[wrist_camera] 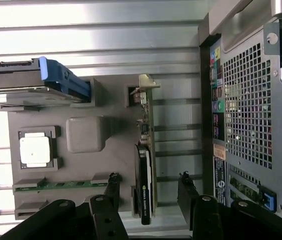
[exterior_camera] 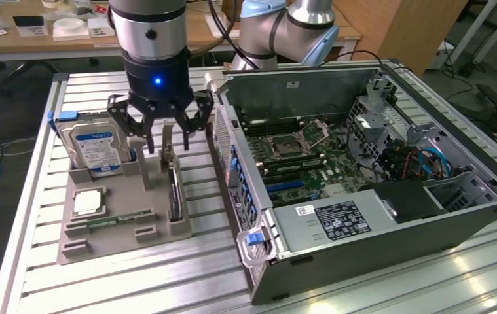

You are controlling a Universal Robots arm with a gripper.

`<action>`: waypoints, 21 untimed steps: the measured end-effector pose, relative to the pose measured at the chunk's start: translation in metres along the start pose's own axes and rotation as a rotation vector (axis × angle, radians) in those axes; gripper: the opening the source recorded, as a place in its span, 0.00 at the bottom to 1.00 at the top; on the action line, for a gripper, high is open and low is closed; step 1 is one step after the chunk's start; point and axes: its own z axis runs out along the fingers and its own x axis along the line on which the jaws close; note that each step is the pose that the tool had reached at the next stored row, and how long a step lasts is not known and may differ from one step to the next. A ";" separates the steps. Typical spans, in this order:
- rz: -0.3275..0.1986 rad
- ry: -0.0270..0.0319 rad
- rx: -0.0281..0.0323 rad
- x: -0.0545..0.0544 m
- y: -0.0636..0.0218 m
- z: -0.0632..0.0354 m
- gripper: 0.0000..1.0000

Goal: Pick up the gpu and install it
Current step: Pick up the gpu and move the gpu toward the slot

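Note:
The gpu (exterior_camera: 175,191) stands on edge in a slot of the grey holder tray (exterior_camera: 117,239), a thin dark slab with its silver end bracket (exterior_camera: 167,149) pointing up at the far end. My gripper (exterior_camera: 167,139) hangs open above the middle of the card, holding nothing. In the wrist view the gpu (wrist_camera: 144,175) runs edge-on between my two black fingers (wrist_camera: 112,189), which stand well apart on either side of it, and the gripper (wrist_camera: 148,184) is centred over the card's black cooler. The open computer case (exterior_camera: 353,176) with its motherboard lies at the exterior view's right.
On the tray there is also a silver hard drive (exterior_camera: 98,149) in a blue frame, a square processor (exterior_camera: 86,201) and a green memory stick (exterior_camera: 112,221). The case's perforated rear wall (wrist_camera: 250,100) stands close beside the tray. Everything rests on a slatted metal table (exterior_camera: 143,288).

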 end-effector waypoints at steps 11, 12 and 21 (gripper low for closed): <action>0.000 0.0013 0.0000 -0.001 -0.0131 0.0029 0.59; 0.000 0.0014 0.0001 -0.001 -0.0137 0.0030 0.59; 0.000 0.0022 0.0000 -0.001 -0.0180 0.0056 0.59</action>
